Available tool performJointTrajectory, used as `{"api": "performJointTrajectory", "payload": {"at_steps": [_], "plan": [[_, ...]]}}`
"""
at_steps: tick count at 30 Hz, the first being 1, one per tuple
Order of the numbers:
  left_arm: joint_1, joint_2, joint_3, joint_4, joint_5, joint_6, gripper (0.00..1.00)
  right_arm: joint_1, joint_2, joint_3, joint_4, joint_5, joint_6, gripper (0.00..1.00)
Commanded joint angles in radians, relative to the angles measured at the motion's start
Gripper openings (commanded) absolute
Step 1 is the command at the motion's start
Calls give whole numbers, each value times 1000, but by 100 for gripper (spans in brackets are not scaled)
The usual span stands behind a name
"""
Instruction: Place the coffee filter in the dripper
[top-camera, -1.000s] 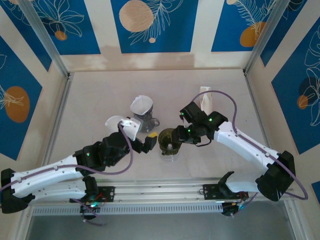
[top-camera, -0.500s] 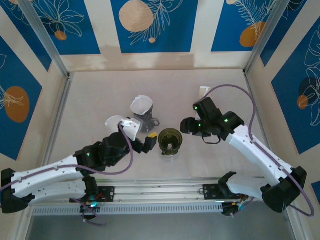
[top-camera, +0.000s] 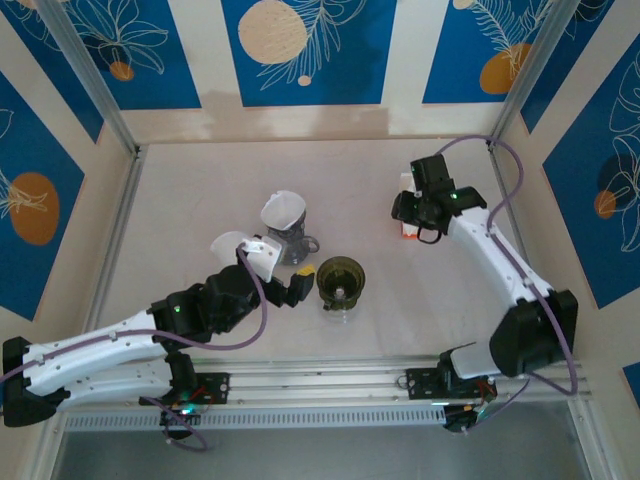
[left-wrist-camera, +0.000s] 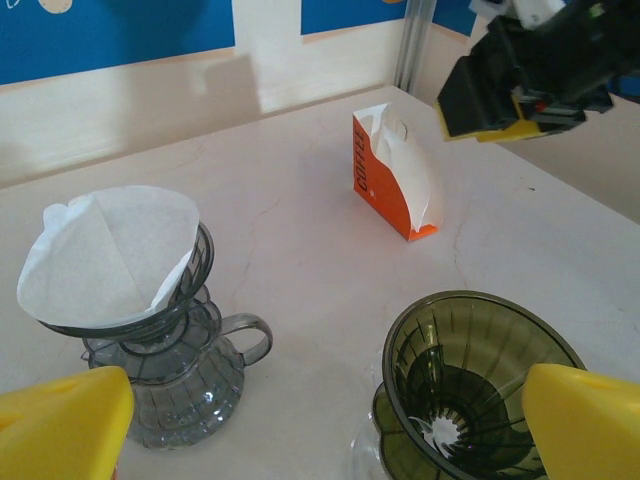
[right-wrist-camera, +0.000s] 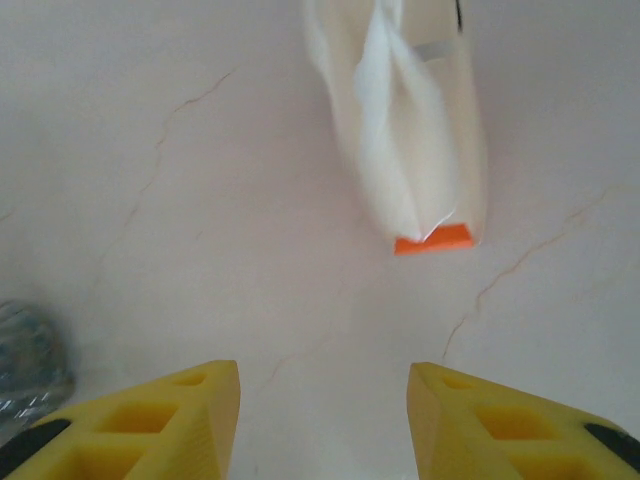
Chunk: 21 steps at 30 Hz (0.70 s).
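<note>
A white paper coffee filter (left-wrist-camera: 110, 250) sits in the clear grey glass dripper (left-wrist-camera: 195, 262) on its handled carafe. Just beside it, the dark green ribbed dripper (left-wrist-camera: 480, 370) is bare inside. An orange cardboard box (left-wrist-camera: 362, 160) holds more white filters. The left gripper (left-wrist-camera: 322, 425) is spread wide and holds nothing. The right gripper (right-wrist-camera: 325, 400) hovers over the box, fingers apart and empty.

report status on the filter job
Left pincer open beside empty green dripper. Right pincer open at filter box, nothing held. Nothing blocking the dripper.
</note>
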Motion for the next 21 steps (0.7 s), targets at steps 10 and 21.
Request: {"api": "performJointTrajectory", "payload": {"at_steps": [10, 21], "plan": [[7, 1, -12, 26, -15, 9, 100, -37, 269, 200, 31, 200, -159, 32], [7, 2, -13, 29, -27, 22, 100, -49, 422, 298, 10, 274, -211, 30]]}}
